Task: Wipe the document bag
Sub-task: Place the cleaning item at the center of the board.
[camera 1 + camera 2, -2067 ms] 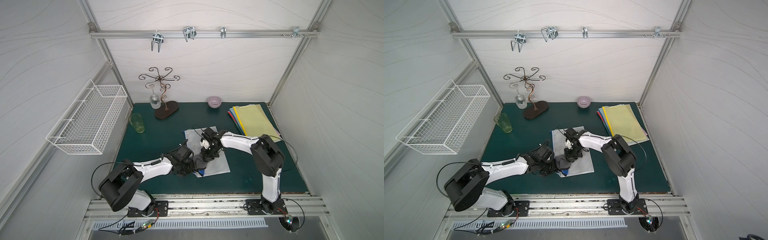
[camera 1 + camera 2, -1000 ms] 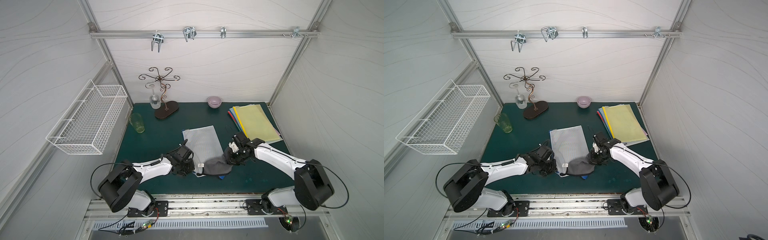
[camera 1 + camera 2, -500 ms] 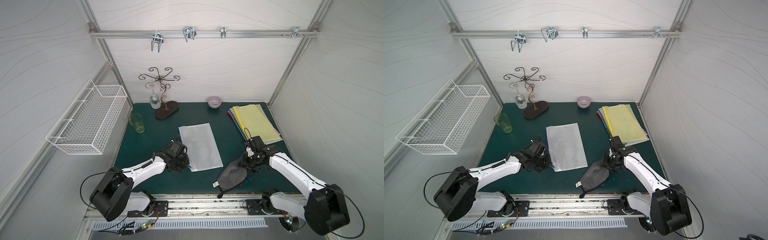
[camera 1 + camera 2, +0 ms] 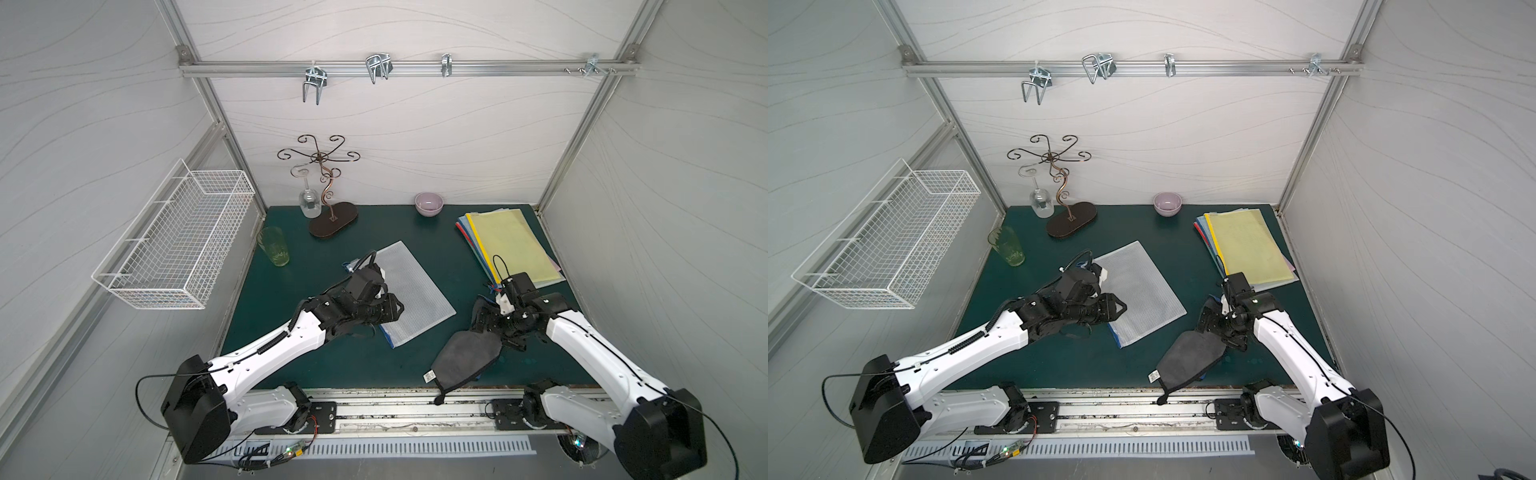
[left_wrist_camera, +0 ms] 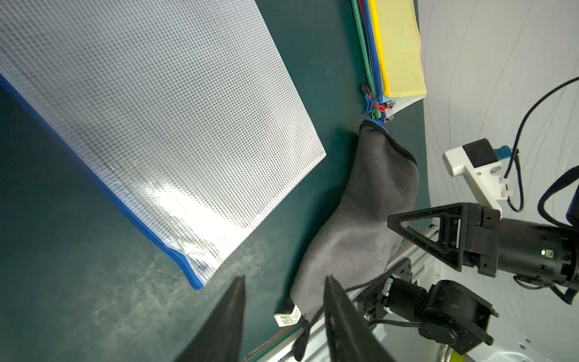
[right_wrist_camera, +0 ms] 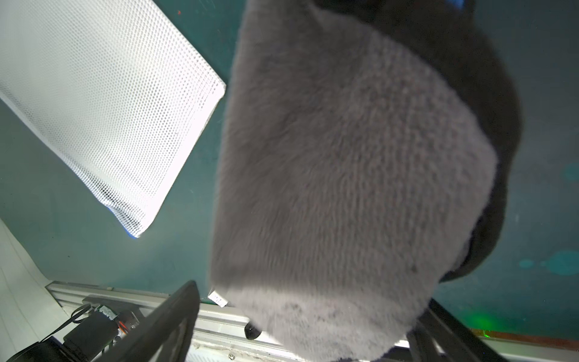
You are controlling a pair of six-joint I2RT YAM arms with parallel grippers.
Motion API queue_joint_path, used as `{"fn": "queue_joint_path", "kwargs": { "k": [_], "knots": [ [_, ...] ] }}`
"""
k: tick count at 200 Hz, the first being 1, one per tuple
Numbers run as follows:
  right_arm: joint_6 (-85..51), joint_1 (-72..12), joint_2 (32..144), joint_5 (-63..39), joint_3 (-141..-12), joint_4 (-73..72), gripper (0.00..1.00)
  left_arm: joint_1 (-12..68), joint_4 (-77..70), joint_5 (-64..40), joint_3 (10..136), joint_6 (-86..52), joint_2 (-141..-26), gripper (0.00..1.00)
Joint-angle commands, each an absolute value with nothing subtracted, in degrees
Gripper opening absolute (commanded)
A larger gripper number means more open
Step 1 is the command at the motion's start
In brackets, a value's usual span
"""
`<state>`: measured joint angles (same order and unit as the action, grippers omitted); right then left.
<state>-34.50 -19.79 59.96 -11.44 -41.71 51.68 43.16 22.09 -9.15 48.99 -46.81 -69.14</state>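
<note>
The document bag [image 4: 409, 291] [image 4: 1138, 291], white mesh with a blue zip edge, lies flat mid-table; it also shows in the left wrist view [image 5: 156, 109] and the right wrist view [image 6: 103, 103]. My left gripper [image 4: 397, 311] [image 5: 283, 282] hovers over the bag's near left part, open and empty. A grey cloth [image 4: 465, 361] [image 4: 1187, 357] [image 6: 344, 172] lies right of the bag, its tagged end at the table's front edge. My right gripper [image 4: 484, 320] [image 6: 308, 297] stands open over the cloth's far end, fingers spread wide to either side of it.
A stack of coloured bags with a yellow one on top [image 4: 513, 245] lies at the back right, close to the right arm. A pink bowl [image 4: 429, 203], a glass-hanger stand [image 4: 332, 220], a green glass [image 4: 274, 247] and a wall basket [image 4: 174, 245] sit farther off.
The right gripper dragged the cloth off the bag to the front right and opened. The left gripper let go of the bag's near edge, opened and rose above it.
</note>
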Motion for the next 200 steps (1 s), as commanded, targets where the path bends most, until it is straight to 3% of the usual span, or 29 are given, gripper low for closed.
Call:
{"fn": "queue_joint_path", "kwargs": {
  "k": [1, 54, 87, 159, 200],
  "knots": [
    [-34.53, -19.57, 58.64, -11.91, -41.51, 53.17, 0.99, 44.78, 20.02, -11.16, 49.32, -46.70, -72.31, 0.48],
    [-36.76, -19.68, 62.74, -8.76, -42.54, 48.46, 0.99, 55.18, 1.05, -21.31, 53.43, -47.94, -83.26, 0.32],
    [-38.50, -18.74, 61.80, -5.58, -43.01, 50.30, 0.99, 59.04, -8.91, -30.95, 57.91, -50.03, -94.00, 0.30],
    [-40.76, -15.59, 52.93, -6.82, -48.62, 57.82, 0.99, 60.23, 7.36, -41.93, 76.11, -54.50, -118.35, 0.34],
    [-39.77, -15.02, 49.80, -5.81, -52.72, 60.69, 0.99, 60.05, 10.98, -41.88, 77.80, -54.40, -120.79, 0.34]
  ]
}}
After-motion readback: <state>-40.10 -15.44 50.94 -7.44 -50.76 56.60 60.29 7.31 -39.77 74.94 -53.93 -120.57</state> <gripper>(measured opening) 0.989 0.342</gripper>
